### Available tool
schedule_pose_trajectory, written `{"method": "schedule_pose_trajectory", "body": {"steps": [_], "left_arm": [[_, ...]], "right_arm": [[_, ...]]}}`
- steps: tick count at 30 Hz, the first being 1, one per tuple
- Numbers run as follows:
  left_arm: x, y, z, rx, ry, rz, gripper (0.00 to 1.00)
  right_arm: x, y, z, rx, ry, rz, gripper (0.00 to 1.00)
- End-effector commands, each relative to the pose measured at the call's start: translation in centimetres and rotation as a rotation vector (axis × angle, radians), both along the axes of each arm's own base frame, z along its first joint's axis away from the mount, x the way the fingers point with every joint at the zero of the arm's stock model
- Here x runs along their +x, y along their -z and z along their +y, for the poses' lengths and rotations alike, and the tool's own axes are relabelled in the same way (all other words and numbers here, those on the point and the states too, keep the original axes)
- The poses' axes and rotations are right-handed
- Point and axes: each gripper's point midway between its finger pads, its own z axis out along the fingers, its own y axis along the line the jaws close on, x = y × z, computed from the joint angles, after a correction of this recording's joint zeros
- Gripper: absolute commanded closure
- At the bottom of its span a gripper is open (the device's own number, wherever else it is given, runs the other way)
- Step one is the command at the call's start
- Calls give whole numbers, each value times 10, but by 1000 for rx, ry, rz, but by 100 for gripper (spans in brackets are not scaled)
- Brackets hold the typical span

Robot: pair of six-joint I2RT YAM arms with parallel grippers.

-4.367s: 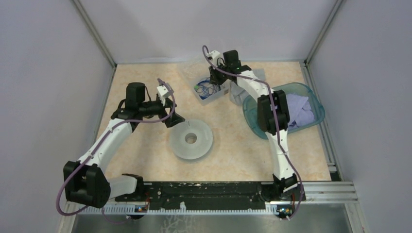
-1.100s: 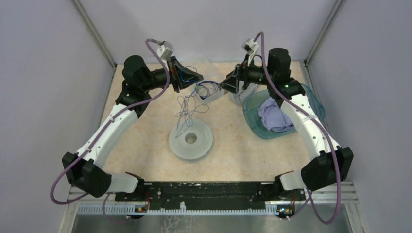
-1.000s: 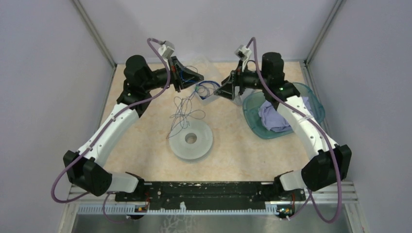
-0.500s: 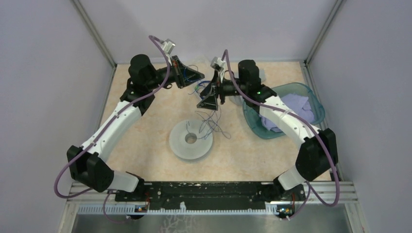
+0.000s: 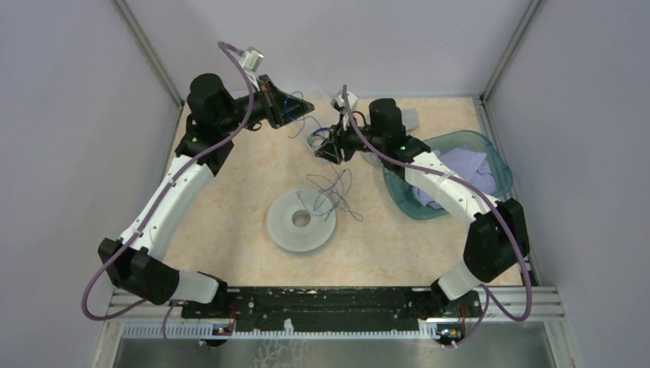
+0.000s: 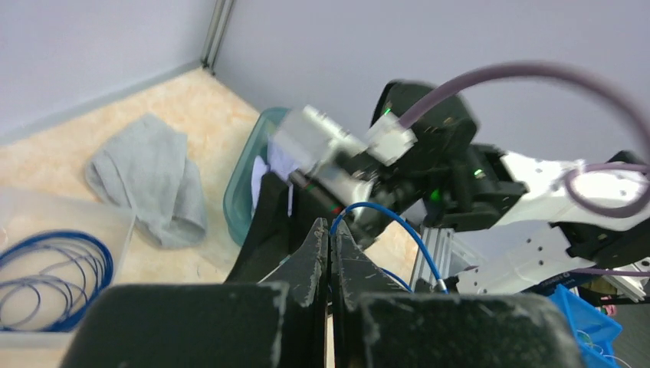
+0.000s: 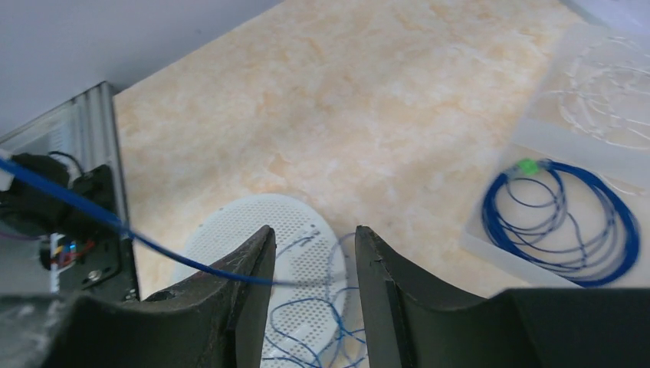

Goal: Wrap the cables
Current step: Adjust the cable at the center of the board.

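The left gripper (image 6: 330,228), raised at the upper left of the overhead view, has its fingers pressed together on a strand of the cables (image 5: 331,192), which arcs out beside the tips. The rest lies as a loose tangle at centre frame, partly on the pale spool (image 5: 295,236), partly on the table (image 5: 230,169). The right gripper (image 7: 310,238) hangs above it, jaws part open, with one slack strand crossing the gap.
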Motion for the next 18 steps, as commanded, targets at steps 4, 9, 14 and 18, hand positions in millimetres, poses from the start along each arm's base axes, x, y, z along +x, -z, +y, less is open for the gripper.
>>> {"method": "schedule_pose_trajectory", "body": {"steps": [4, 9, 14, 18], "left_arm": [[-37, -87, 29, -79, 58, -151, 100], [-44, -110, 40, -71, 43, -208, 100], [-43, -119, 42, -74, 37, -220, 100], [-37, -116, 43, -69, 24, -213, 100]], "right_arm": [[45, 36, -34, -158, 277, -63, 54], [39, 72, -47, -243, 265, 5, 44], [16, 82, -35, -216, 149, 106, 45], [4, 59, -23, -113, 79, 130, 45]]}}
